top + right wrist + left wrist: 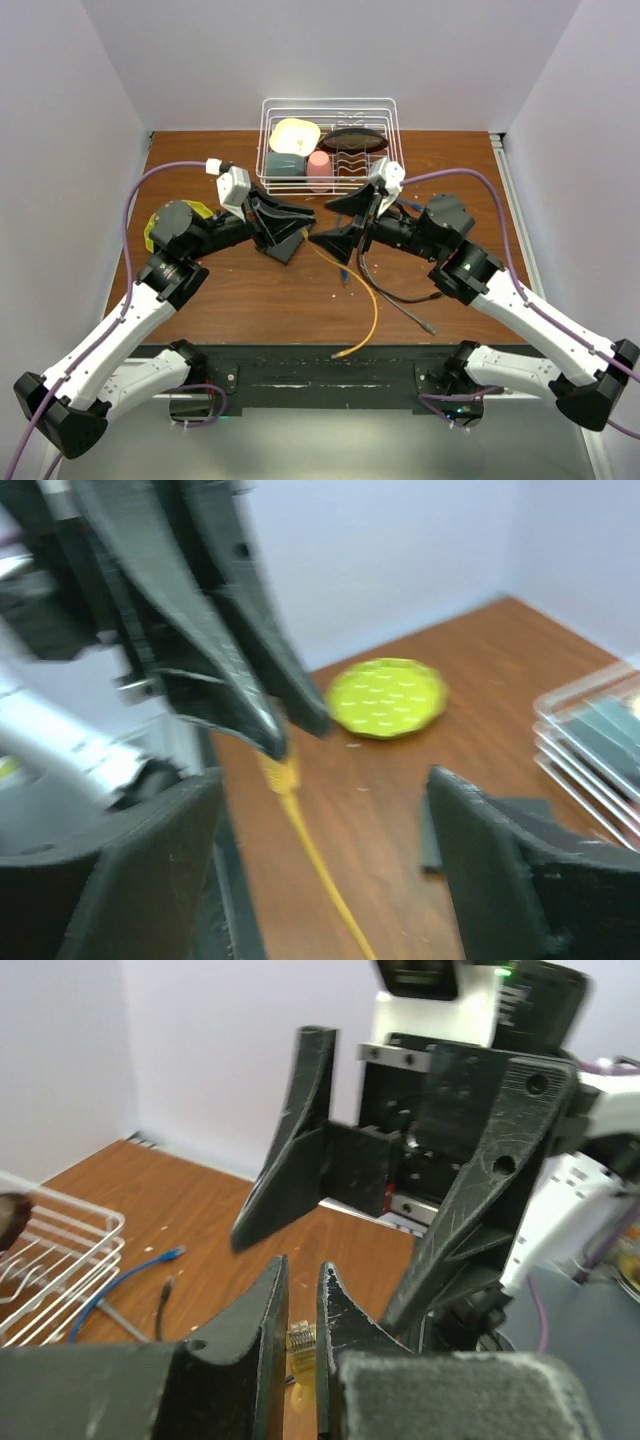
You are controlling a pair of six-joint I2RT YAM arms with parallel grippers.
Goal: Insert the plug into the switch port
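Observation:
My left gripper [308,226] is shut on the yellow plug [300,1338], pinched between its two fingers [268,1310] with the clear tip up. The yellow cable [372,300] runs from it to the table's front edge. My right gripper [320,222] is open and empty, facing the left one closely. In the right wrist view the plug [282,773] hangs from the left fingertips [265,730], between my open right gripper [325,780] fingers. The dark grey box [432,835] lies flat on the table, mostly hidden; no socket shows.
A white wire dish rack [392,130] with cups and dishes stands at the back. A yellow-green plate [385,695] lies at the left behind the left arm. Blue [120,1285] and black [400,295] cables lie loose on the wooden table [260,310].

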